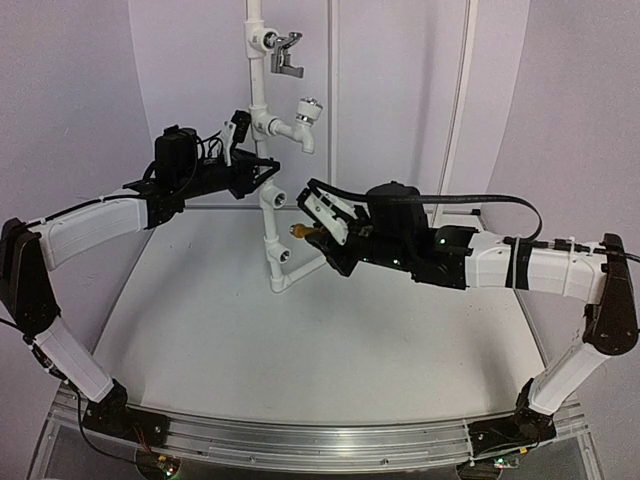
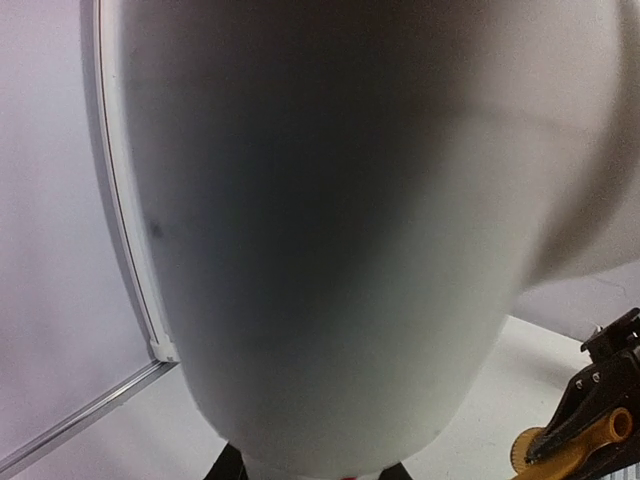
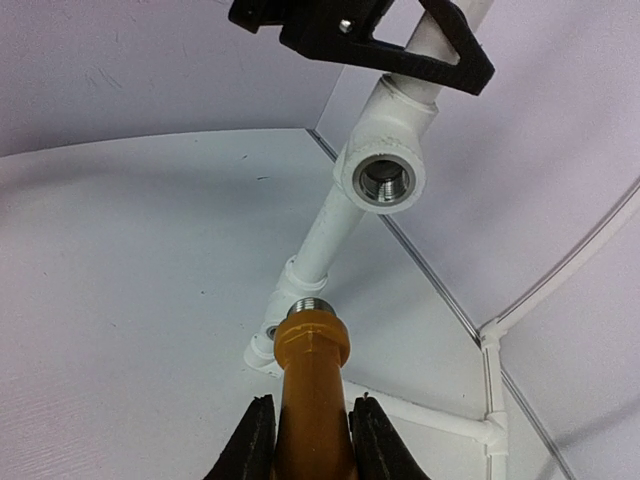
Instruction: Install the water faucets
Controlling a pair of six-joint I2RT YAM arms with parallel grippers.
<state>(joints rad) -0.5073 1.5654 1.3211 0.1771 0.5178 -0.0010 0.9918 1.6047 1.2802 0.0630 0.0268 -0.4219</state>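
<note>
Right gripper (image 3: 312,415): clenched on golden-brass tap (image 3: 312,350), lower centre of wrist view. Threaded end points up toward open threaded socket (image 3: 388,181) on white pipe stand (image 3: 330,225), not touching it.
Left gripper (image 1: 258,175): clamped on stand just above socket, left of centre in top view.
White plastic tap (image 1: 305,122), chrome lever tap (image 1: 287,52): mounted higher on stand, upper centre.

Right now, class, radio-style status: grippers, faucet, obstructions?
Left gripper shut on white pipe, just above socket. Right gripper shut on brass tap, threads facing socket, not inserted. Nothing between them.
</note>
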